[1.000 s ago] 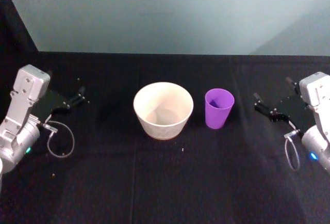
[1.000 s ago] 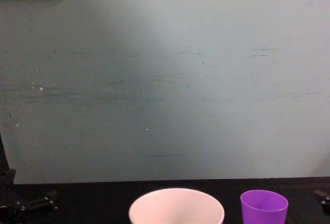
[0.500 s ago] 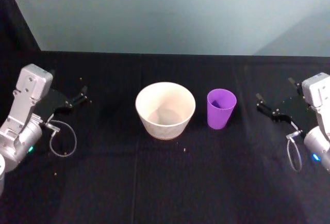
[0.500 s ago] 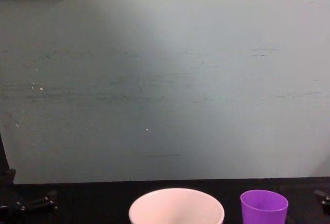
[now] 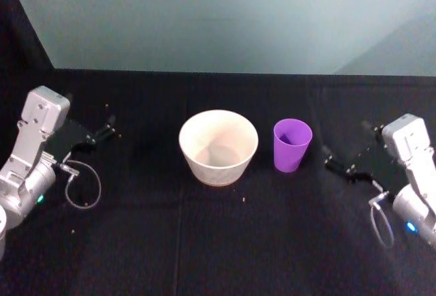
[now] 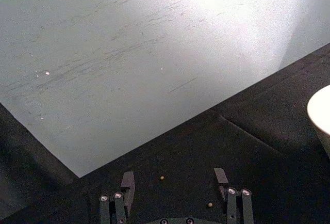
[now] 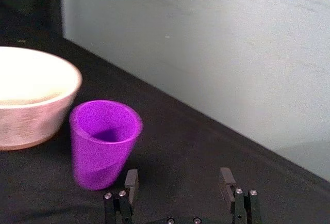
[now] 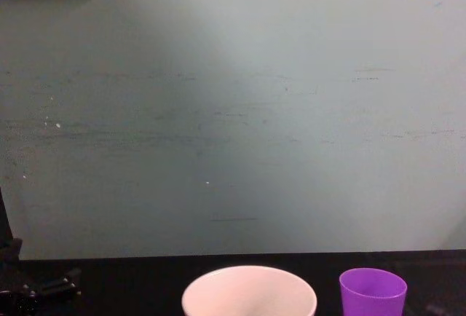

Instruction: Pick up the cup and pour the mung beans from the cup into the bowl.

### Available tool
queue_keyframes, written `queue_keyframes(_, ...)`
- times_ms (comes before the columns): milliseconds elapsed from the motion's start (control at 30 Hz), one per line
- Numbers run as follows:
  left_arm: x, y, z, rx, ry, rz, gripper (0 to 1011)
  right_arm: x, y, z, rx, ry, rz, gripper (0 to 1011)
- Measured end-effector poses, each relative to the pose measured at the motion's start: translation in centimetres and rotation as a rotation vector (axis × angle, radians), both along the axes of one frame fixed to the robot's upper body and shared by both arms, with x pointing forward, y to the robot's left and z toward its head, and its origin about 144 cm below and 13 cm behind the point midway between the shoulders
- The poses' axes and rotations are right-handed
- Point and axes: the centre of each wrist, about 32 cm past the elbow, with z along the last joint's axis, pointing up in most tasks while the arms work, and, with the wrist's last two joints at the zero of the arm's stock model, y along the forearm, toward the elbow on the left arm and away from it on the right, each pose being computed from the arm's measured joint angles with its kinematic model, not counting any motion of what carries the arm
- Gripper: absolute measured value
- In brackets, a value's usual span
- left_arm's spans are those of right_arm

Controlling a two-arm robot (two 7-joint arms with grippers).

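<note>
Two vessels stand upright on the black-clothed desk [image 5: 204, 241], side by side near its middle.

Item 1: the bowl [image 5: 218, 146]. Wide, round, pale pinkish-white, thin rim, mouth up. From the chest camera its rim [image 8: 249, 290] rises at the lower edge.

Item 2: the cup [image 5: 292, 144]. Small, bright purple, tapered, without a handle. It sits just to the right of the bowl, with a narrow strip of black cloth between them. Its inside lies partly in shadow, so its contents cannot be told.

Item 3: the right gripper [image 5: 349, 146]. It is low over the desk to the right of the cup, near it but apart, and aimed toward it. Its fingers [image 7: 131, 178] are spread wide with nothing between them. In the right wrist view the cup [image 7: 105, 141] stands ahead of one finger and outside the gap, with the bowl [image 7: 31, 105] beyond.

Item 4: the left gripper [image 5: 109, 125]. It is at the desk's left side, well apart from the bowl. Its fingers [image 6: 127, 180] are likewise spread and empty.

Item 5: loose grains [image 6: 162, 177]. A few tiny pale specks lie on the cloth ahead of the left gripper, and another lies in front of the bowl.

Item 6: a pale grey-green wall [image 8: 233, 112] behind the desk.
</note>
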Motion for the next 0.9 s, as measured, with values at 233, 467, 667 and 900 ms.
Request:
queue_keyframes(233, 0.0, 0.0, 0.0, 0.0, 0.0, 0.0, 1000, -0.9, 1.9, -0.8, 0.029, 0.041, 0.107, 1003)
queue_keyframes(467, 0.0, 0.0, 0.0, 0.0, 0.0, 0.0, 1000, -0.3, 3.5, -1.8, 0.097, 0.032, 0.122, 1003)
queue_keyframes(667, 0.0, 0.0, 0.0, 0.0, 0.0, 0.0, 1000, 1.0, 4.5, -2.4, 0.163, 0.034, 0.119, 1003)
queue_keyframes(900, 0.0, 0.0, 0.0, 0.0, 0.0, 0.0, 1000, 2.7, 5.1, -3.0, 0.232, 0.043, 0.122, 1003)
